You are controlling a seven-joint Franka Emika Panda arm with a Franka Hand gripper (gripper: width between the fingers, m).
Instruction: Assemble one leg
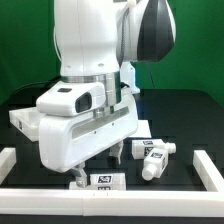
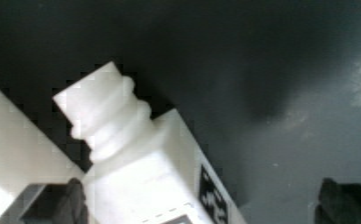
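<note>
- White leg, threaded end showing and a tag sticker on its side, sits tilted between the gripper fingers, over the black counter.
- Fingers are spread wide. One is just beside the leg, with a clear gap to the other, so nothing is clamped.
- Exterior view: the arm is low over the counter's middle, near the front edge.
- Spare leg and second spare leg lie just beside each other, toward the counter's edge on the exterior view's right.
- White panel is by the far corner on the exterior view's left.
</note>
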